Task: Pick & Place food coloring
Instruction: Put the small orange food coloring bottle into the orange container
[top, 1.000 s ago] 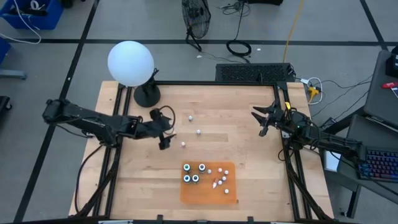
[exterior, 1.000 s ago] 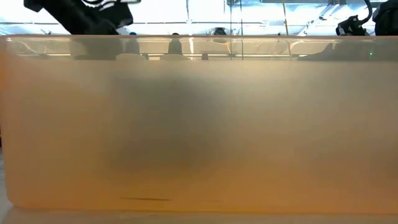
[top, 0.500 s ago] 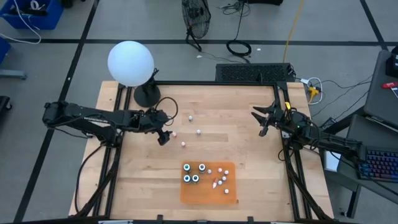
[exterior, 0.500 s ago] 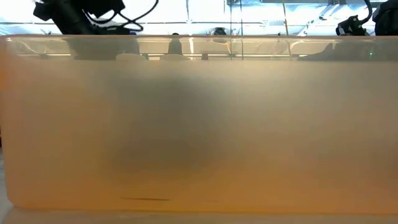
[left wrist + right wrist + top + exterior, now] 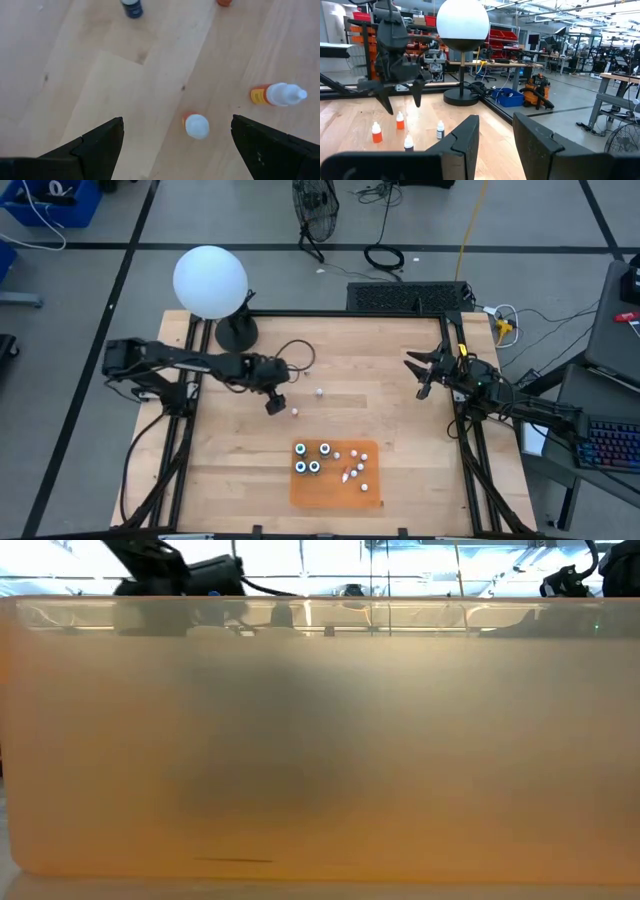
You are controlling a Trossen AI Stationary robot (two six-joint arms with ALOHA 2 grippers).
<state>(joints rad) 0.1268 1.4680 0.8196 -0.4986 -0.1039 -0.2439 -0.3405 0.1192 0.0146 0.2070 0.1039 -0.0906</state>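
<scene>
The left claw (image 5: 276, 402) has turned and dropped lower and now hangs, spread wide and empty, directly over an upright orange dropper bottle (image 5: 196, 125) near the table's centre; a second one (image 5: 278, 94) lies on its side just beside. The grasp seems imminent. Other food coloring already stands on the orange mat (image 5: 372, 494) near the front edge. The right claw (image 5: 424, 372) waits, part-spread, near the right edge.
</scene>
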